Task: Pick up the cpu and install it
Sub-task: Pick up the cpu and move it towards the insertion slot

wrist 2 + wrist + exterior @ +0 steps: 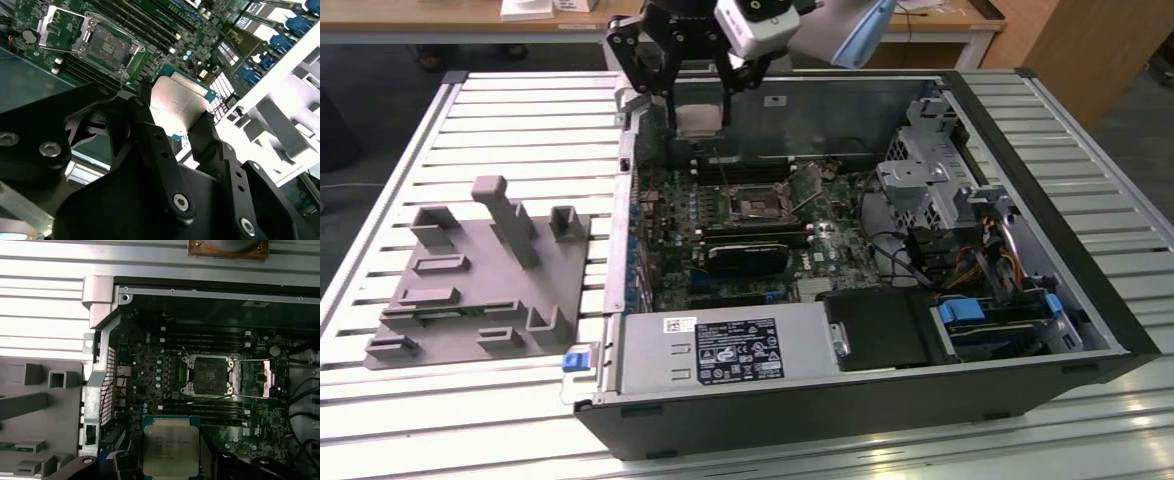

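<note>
Pincer w/ 1 cpu betw. 2 fingers, above 1 mobo.

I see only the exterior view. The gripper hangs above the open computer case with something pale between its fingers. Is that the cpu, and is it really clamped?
Observer: Yes. In the second wrist view the gripper is shut on the cpu, its fingers pressing two opposite edges.
Operator: And the socket, is it ready?
Observer: In the first wrist view the socket is empty, and its metal frame is swung open beside it.
</note>
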Controlling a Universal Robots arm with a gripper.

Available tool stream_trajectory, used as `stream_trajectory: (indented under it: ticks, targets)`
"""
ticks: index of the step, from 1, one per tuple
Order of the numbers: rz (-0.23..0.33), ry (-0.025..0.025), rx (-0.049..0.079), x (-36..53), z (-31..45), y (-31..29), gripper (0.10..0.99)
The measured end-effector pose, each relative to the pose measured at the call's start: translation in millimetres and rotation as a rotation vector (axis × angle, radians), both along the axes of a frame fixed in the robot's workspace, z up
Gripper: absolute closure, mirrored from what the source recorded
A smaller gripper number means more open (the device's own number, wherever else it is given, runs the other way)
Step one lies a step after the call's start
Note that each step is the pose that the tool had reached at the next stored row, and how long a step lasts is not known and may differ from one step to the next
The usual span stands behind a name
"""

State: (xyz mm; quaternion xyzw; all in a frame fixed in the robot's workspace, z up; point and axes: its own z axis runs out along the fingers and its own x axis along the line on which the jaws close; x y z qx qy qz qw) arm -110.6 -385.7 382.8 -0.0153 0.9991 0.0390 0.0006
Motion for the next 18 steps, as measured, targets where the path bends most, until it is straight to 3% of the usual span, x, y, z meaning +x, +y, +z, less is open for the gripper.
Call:
stream_trajectory:
  ticks: [18]
  targets:
    - [0.01, 0.0, 0.002, 34.8, -0.6, 12.3, 0.545]
